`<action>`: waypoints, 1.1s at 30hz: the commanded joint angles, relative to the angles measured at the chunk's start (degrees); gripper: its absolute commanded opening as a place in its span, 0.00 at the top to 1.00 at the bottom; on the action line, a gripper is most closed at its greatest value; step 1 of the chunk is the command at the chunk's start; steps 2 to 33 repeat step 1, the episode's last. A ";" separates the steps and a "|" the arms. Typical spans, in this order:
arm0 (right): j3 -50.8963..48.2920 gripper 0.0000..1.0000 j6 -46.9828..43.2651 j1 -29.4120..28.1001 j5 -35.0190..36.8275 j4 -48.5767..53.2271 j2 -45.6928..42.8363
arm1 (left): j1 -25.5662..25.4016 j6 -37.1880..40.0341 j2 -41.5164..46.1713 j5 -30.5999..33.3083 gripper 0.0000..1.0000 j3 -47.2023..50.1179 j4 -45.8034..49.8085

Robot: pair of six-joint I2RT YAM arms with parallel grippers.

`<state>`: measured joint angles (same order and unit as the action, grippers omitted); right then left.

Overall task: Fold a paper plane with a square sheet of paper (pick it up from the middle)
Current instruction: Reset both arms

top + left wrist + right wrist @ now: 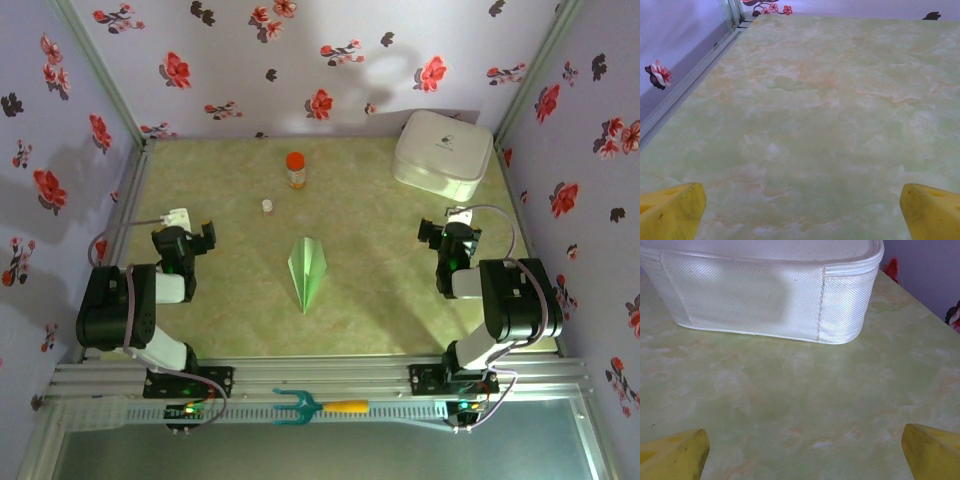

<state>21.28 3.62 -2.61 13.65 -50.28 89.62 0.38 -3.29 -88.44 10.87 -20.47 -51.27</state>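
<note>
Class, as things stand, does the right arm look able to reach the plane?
Probably yes: the plane lies in the open, with nothing between it and the open fingers of the right arm.

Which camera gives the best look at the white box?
The top view: the whole box sits in the far right corner, lid and outline complete. The right wrist view catches its near side wall and one rounded corner, top cropped.

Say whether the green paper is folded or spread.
Folded: the paper plane is a narrow pointed dart with a centre crease.
</note>
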 commanded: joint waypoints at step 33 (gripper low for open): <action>0.84 0.01 1.30 0.33 0.45 -0.52 -0.44 | 0.00 -0.75 0.14 0.38 0.00 -0.60 -2.20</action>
